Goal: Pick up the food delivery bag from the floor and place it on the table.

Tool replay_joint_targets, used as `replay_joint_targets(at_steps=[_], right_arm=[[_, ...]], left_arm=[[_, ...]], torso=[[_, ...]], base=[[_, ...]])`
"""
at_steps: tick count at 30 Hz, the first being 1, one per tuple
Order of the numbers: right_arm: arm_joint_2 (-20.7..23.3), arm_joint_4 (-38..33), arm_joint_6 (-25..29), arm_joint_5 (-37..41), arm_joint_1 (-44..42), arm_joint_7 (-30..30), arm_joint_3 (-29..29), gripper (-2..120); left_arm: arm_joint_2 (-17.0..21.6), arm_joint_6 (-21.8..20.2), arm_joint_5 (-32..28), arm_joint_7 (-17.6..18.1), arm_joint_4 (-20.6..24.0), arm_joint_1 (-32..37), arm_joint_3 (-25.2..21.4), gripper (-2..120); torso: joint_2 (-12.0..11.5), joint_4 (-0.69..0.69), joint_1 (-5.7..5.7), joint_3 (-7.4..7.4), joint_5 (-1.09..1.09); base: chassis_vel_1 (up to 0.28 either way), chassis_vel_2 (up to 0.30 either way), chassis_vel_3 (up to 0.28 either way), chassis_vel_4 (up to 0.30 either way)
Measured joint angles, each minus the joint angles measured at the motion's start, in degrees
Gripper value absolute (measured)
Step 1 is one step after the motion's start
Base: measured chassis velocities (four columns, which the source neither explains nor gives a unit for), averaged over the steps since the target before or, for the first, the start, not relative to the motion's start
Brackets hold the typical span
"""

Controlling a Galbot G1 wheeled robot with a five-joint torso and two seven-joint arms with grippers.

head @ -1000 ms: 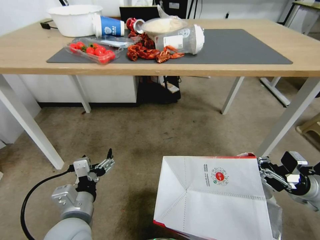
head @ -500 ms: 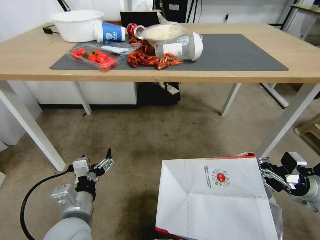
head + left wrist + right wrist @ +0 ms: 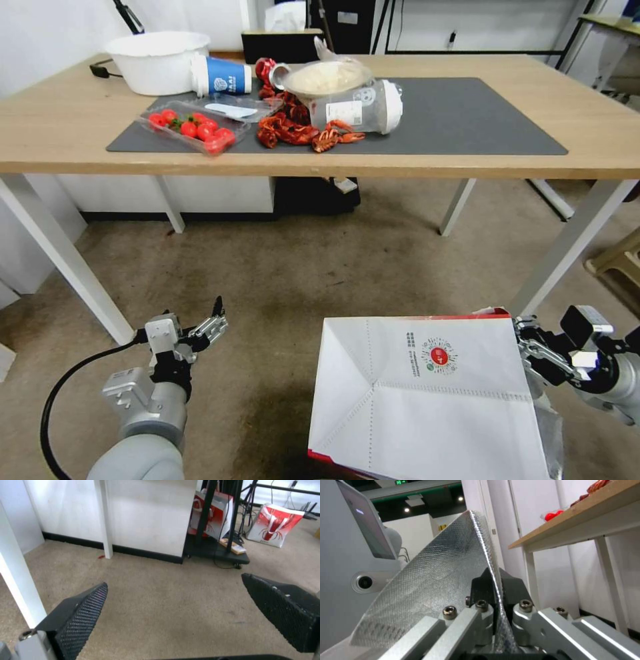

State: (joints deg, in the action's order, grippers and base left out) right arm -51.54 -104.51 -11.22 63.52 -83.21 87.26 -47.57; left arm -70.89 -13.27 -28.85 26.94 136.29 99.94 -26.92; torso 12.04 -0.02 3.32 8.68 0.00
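I keep the right gripper (image 3: 527, 343) clamped on the food delivery bag (image 3: 427, 393) rim, clear of the floor (image 3: 300, 267); left gripper (image 3: 210, 323) idles, spread wide.

This looks like an office or robotics test room rather than a home. A long light-wood table (image 3: 600, 143) on white legs stands on a worn, stained bare floor (image 3: 320, 267), with plain white walls and a black skirting board behind. Cables and dark metal stands (image 3: 216, 517) crowd the space beyond, and a small trolley (image 3: 216, 555) sits among them. Ceiling spotlights and what may be a green exit sign (image 3: 399, 482) show overhead.
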Motion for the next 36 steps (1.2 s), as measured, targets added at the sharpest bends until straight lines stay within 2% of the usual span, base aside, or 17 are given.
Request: replay_joint_targets(at_steps=[18,21,36], right_arm=[[-0.09,-0.34,0.17,0.00,-0.34,0.14,-0.01,0],[-0.10,-0.36,0.18,-0.01,-0.37,0.36,-0.02,0],[-0.15,-0.46,0.20,-0.03,-0.49,0.72,-0.03,0]], left_arm=[[-0.03,-0.18,0.22,-0.31,0.11,0.23,-0.08,100],[-0.10,-0.20,0.33,-0.31,0.20,0.28,-0.07,100],[-0.30,-0.26,0.78,-0.27,0.54,0.71,-0.01,100]], torso=[[3.91,0.00,1.03,2.89,0.00],[5.09,0.00,1.33,3.78,0.00],[8.23,0.00,2.33,5.92,0.00]], base=[[0.000,0.000,0.000,0.000],[0.000,0.000,0.000,0.000],[0.000,0.000,0.000,0.000]])
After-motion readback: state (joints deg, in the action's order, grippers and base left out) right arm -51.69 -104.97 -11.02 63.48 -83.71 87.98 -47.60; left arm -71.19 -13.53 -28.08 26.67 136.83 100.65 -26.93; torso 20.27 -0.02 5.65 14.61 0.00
